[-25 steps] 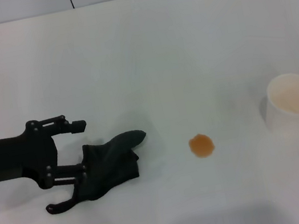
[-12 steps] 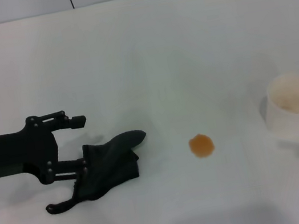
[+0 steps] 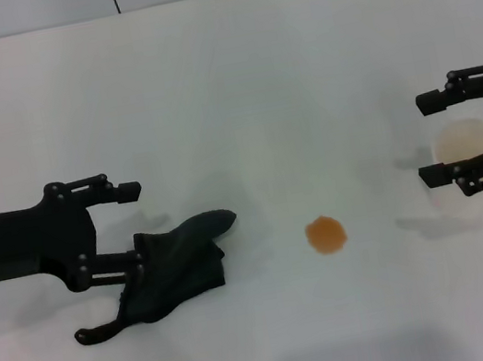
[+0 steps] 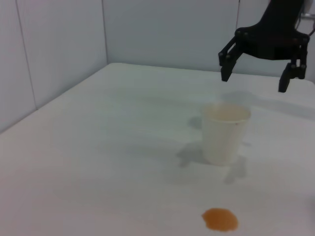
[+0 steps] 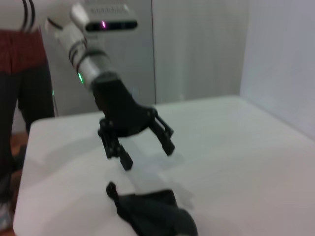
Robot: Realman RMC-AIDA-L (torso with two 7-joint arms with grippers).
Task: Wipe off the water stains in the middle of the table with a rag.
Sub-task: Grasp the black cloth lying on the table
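left pincer (image 3: 135, 227): spread, apparently low | right pincer (image 3: 433, 135): spread, raised

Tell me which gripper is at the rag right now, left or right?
The left gripper, open, right above the dark rag on the table. The right gripper, also open, hovers over the plastic cup, across the orange stain.

White table (image 3: 233, 79) seen from above; left gripper (image 3: 130, 228) spread wide over dark rag (image 3: 174, 267), lower finger above cloth; small orange water stain (image 3: 326, 235) mid-table, apart from rag tip; right gripper (image 3: 429, 138) open above whitish cup (image 3: 462, 145), fingers straddling rim
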